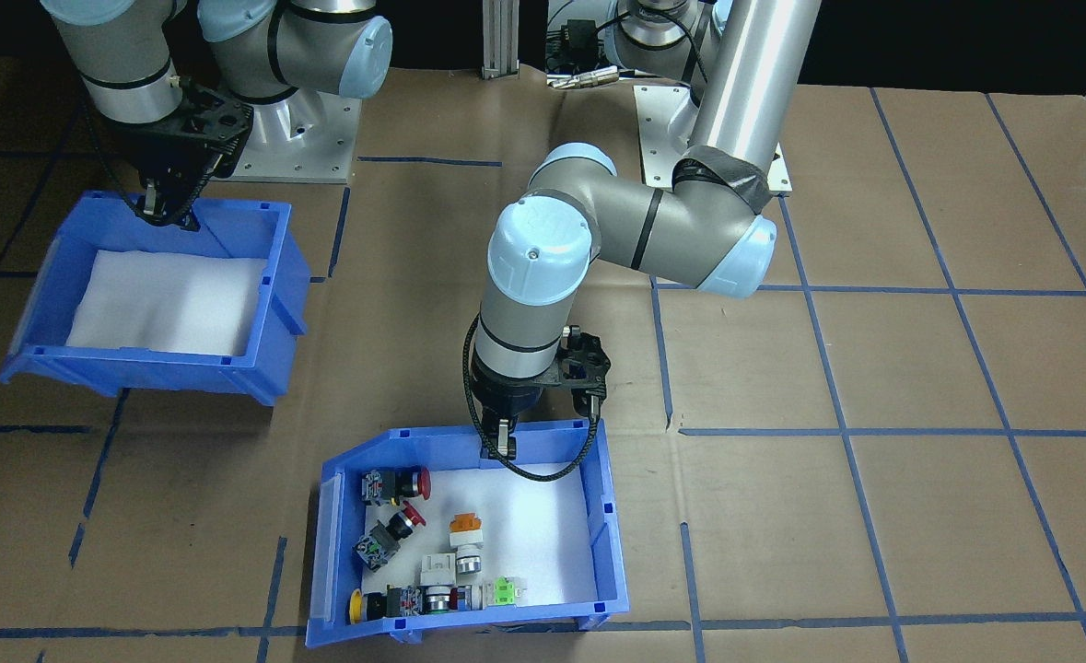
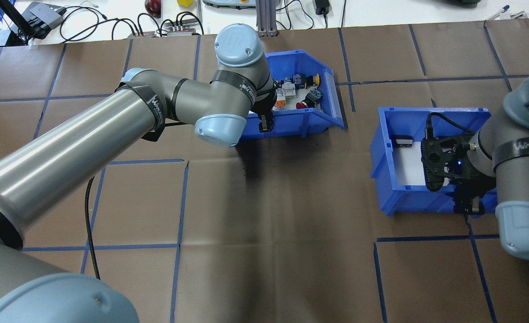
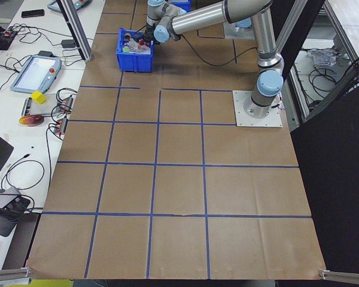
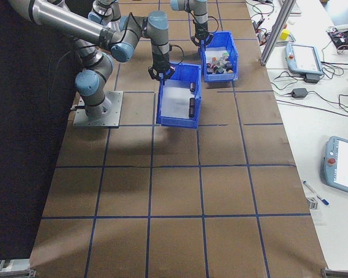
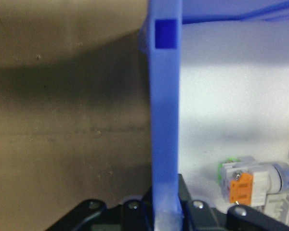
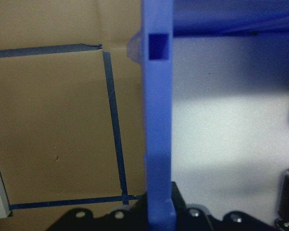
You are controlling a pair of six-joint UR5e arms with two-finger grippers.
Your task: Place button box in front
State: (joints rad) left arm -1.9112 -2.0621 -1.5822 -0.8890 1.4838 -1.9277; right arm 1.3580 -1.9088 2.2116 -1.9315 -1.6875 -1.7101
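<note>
The button box (image 1: pixel 469 534) is, I judge, a light load: a thin-walled, rigid plastic bin whose walls should not buckle under a pinch, though the smooth plastic could slide between my fingers if it tips. The loose switches inside will roll or shift toward the low side, so it wants to be kept level and dragged or carried gently. The best hold is the straight long side wall, next to the sloped front, and that is where my left gripper (image 1: pixel 503 448) has it: the left wrist view shows the blue wall running straight up between my fingers (image 5: pixel 195 211), which sit narrow and clamped on it, one inside, one outside. My right gripper (image 1: pixel 169 214) is closed the same way on a long side wall of the other blue bin (image 1: pixel 160 295), which seems lifted and tilted near my right base. The button box is bright blue with a white foam liner and a cut-down sloping front; in it lie red-capped, yellow, orange and green push-buttons (image 1: pixel 414 552) with grey bodies, clustered toward the open front. It stands on the brown-papered counter (image 1: pixel 874 516) at the far edge from my bases, near the middle.
</note>
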